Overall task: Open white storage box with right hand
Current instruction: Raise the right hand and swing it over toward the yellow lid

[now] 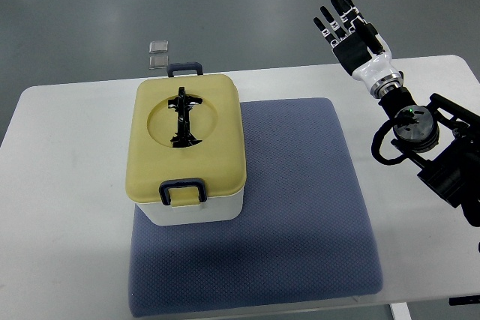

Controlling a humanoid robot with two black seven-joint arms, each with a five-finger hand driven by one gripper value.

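The white storage box (191, 211) is seen on the blue mat (300, 207), towards the counter's (67, 185) left side, with its yellow lid (217, 133) seated and both dark latches, the near latch (183, 189) and the far latch (185, 69), apparently closed. The right robot hand (349, 31) is held high beyond the counter's far right corner, fingers spread and nothing grasped, well apart from the box. The reaching step appears not yet begun. Next, the hand would likely need to be brought leftward and down to the near latch. Ample open room is offered over the mat's right half; the counter's far edge lies just beside the box. The left arm is not seen.
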